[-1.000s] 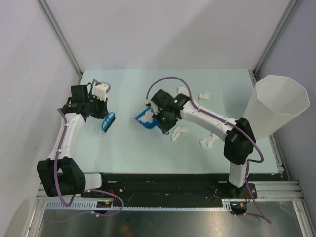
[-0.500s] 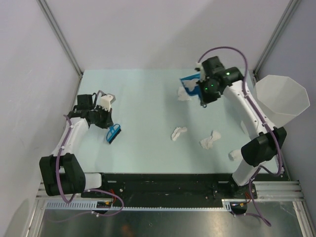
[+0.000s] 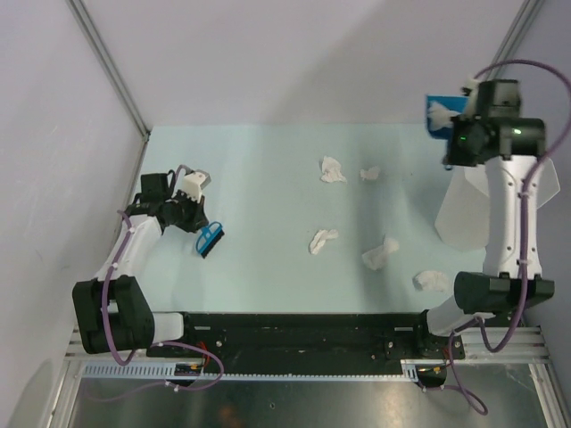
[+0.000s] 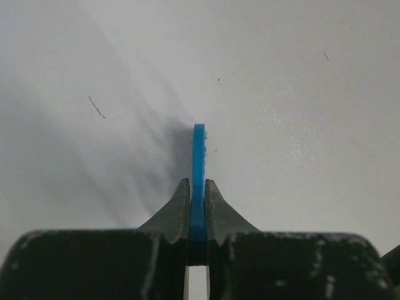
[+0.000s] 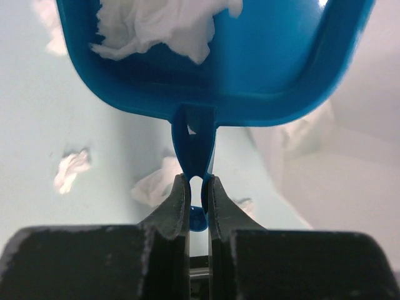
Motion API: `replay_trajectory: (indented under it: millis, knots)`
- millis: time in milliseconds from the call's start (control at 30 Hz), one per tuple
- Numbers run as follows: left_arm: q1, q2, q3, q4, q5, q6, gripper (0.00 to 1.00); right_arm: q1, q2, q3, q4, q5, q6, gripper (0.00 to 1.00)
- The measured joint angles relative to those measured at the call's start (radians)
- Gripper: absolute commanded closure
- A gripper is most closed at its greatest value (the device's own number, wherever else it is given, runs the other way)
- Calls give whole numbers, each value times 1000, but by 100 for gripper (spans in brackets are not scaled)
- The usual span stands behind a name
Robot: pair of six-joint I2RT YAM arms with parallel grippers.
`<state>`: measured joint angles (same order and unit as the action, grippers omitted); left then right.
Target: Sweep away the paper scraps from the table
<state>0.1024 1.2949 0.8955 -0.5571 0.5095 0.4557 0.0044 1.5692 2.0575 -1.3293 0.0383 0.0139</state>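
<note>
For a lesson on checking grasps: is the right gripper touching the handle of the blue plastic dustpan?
Touching. In the right wrist view the right gripper is closed tight on the thin handle of the blue plastic dustpan, with no gap showing.

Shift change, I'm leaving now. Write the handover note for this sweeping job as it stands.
Left gripper: shut on the blue brush, low over the table, left side.
Right gripper: shut on the dustpan handle, pan raised near the white bin with one paper wad inside.
Done: one wad scooped, not dumped.
Left: five paper scraps lie on the table's right half; sweep, scoop, dump.
</note>
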Motion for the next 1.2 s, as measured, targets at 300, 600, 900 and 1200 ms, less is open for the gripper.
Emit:
replay_trajectory:
  millis: [300,600,900,1200]
  knots:
    - [0,-2,-8,18,2,16,100,-193,-237,-136,2,301,-82,100]
    - [0,-53,-45,22,23,15,100,-169,-315,-404,124,654,-389,100]
    - [0,-67,-52,16,27,15,100,-137,-465,-581,441,836,-878,100]
    - [0,-85,-61,12,29,15,100,-111,-402,-636,476,856,-1021,100]
